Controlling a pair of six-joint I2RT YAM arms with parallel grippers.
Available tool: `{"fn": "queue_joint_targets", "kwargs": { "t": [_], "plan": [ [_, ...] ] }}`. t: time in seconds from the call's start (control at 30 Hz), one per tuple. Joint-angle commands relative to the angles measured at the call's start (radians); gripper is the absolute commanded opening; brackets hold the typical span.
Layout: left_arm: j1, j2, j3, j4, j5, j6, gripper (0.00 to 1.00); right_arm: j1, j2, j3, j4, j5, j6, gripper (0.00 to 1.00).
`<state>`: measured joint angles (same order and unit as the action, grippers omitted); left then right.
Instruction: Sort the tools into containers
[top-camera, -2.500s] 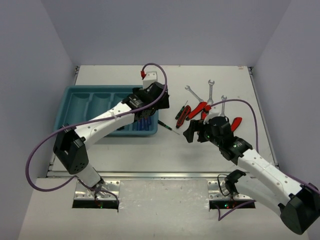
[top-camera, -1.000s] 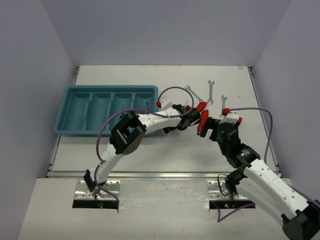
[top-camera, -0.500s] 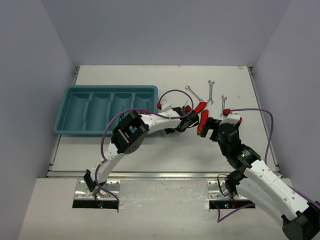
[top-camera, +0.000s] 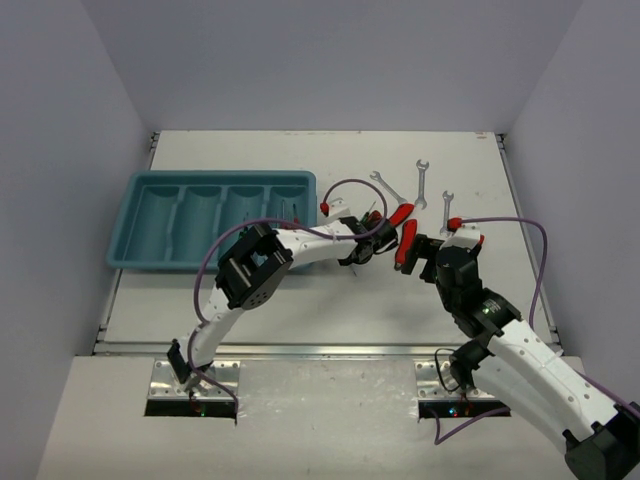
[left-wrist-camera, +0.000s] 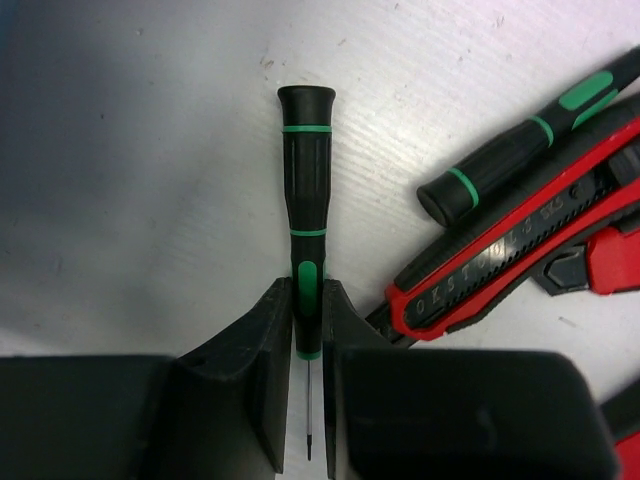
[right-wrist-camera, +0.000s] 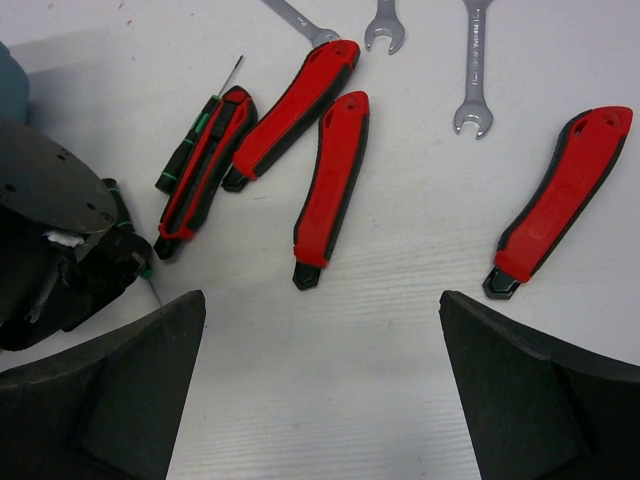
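My left gripper (left-wrist-camera: 307, 296) is shut on the lower end of a black-and-green screwdriver (left-wrist-camera: 307, 170), which lies along the white table with its thin shaft between the fingers. In the top view this gripper (top-camera: 362, 250) is right of the teal tray (top-camera: 225, 177). A second black-and-green screwdriver (left-wrist-camera: 520, 150) lies against a red-and-black tool (left-wrist-camera: 500, 255). My right gripper (right-wrist-camera: 320, 297) hangs open above bare table, just below several red-handled tools (right-wrist-camera: 332, 185). Three silver wrenches (right-wrist-camera: 475, 65) lie beyond them.
The tray has four long compartments; thin tools show faintly in the rightmost one (top-camera: 290, 212). Both arms (top-camera: 300, 245) meet near the table's middle, with the red tools (top-camera: 403, 225) between the grippers. Grey walls close in the table on three sides.
The left arm has swung from over the tray to the table's middle, and its jaws have closed on the screwdriver. The right arm has barely moved in the last second.
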<state>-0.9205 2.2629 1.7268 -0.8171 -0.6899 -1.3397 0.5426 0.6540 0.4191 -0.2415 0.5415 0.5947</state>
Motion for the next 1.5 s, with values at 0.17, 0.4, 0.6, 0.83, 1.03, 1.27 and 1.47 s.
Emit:
{"fn": "queue_joint_targets", "kwargs": {
  "t": [0.17,0.4,0.6,0.83,1.03,1.27,1.47],
  "plan": [
    [-0.001,-0.292,-0.155,0.284,0.052,0.379,0.00,-0.006,-0.002,0.001,0.026,0.021,0.022,0.99],
    [0.003,-0.400,-0.115,0.435,0.207,0.768,0.00,-0.006,-0.001,0.000,0.026,0.023,0.025,0.99],
    [0.138,-0.477,-0.082,0.290,0.235,0.885,0.00,-0.006,-0.001,0.000,0.027,0.023,0.025,0.99],
    [0.440,-0.614,-0.167,0.141,0.381,1.019,0.00,-0.007,-0.004,-0.001,0.026,0.017,0.025,0.99],
    [0.569,-0.670,-0.295,0.161,0.358,1.150,0.00,-0.006,-0.009,0.000,0.026,0.001,0.023,0.99],
    [0.599,-0.601,-0.303,0.110,0.324,1.155,0.18,-0.006,-0.005,0.001,0.026,-0.015,0.022,0.99],
    [0.612,-0.637,-0.360,0.149,0.274,1.122,0.41,-0.007,0.004,0.002,0.027,-0.023,0.022,0.99]
  ]
}}
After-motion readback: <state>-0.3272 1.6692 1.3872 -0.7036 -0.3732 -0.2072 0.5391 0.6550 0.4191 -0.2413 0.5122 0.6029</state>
